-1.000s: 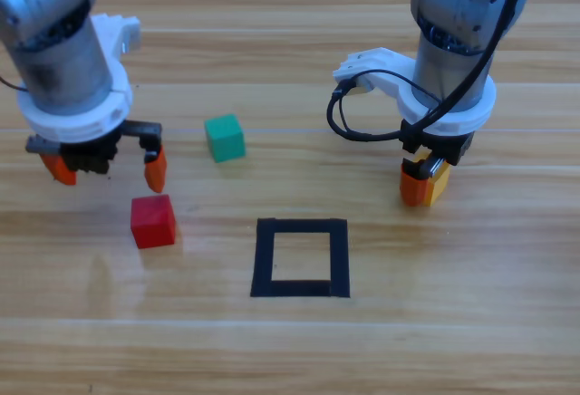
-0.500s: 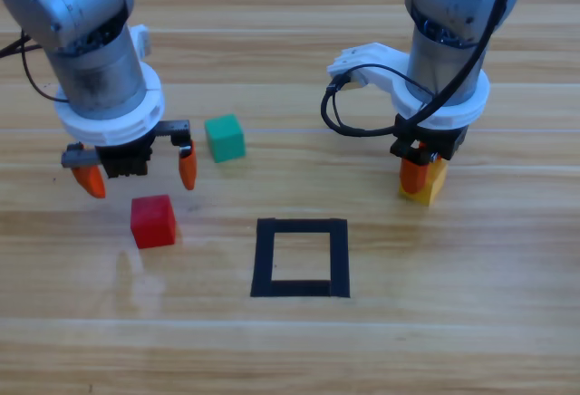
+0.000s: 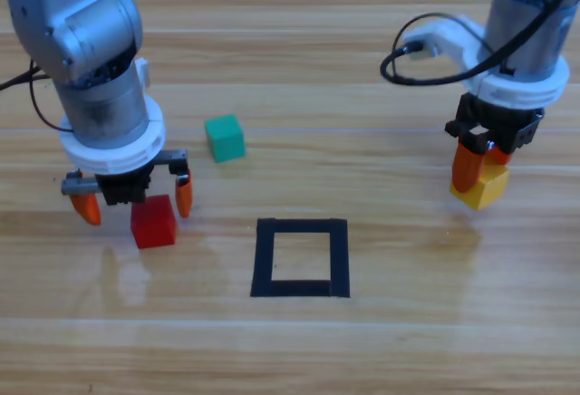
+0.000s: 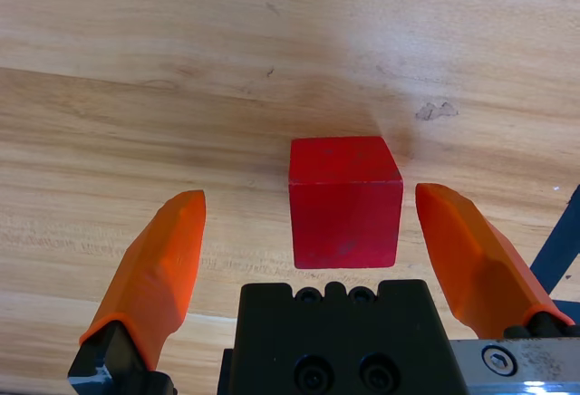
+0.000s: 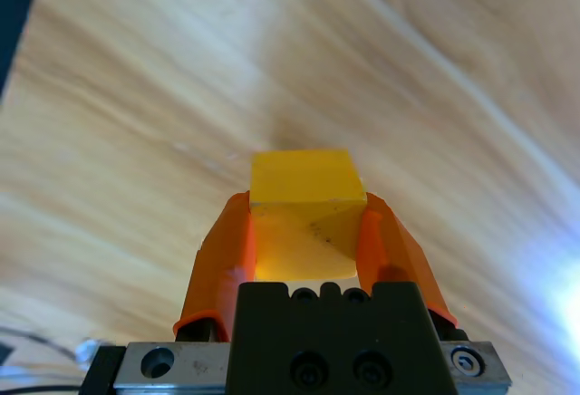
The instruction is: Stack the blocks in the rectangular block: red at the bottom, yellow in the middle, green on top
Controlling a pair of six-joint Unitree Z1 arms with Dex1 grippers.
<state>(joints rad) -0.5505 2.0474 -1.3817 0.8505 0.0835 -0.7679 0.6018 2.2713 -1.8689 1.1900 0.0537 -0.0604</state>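
Note:
The red cube [image 3: 153,223] [image 4: 344,200] rests on the table left of the black tape rectangle [image 3: 301,257]. My left gripper [image 3: 136,197] [image 4: 313,232] is open just above it, one orange jaw on either side of the cube, neither touching. The teal-green cube [image 3: 225,137] lies behind, a little right of the left arm. Far right, my right gripper [image 3: 478,176] [image 5: 308,232] is shut on the yellow cube [image 3: 485,186] [image 5: 304,197], which it holds tilted above the table.
A black cable [image 3: 421,55] loops off the right arm's wrist. Bare wood lies between the tape rectangle and the picture's lower edge and across the middle between the two arms.
The left arm has shifted right and down until its open jaws straddle the red cube. The right arm has carried the yellow cube to the right, away from the rectangle.

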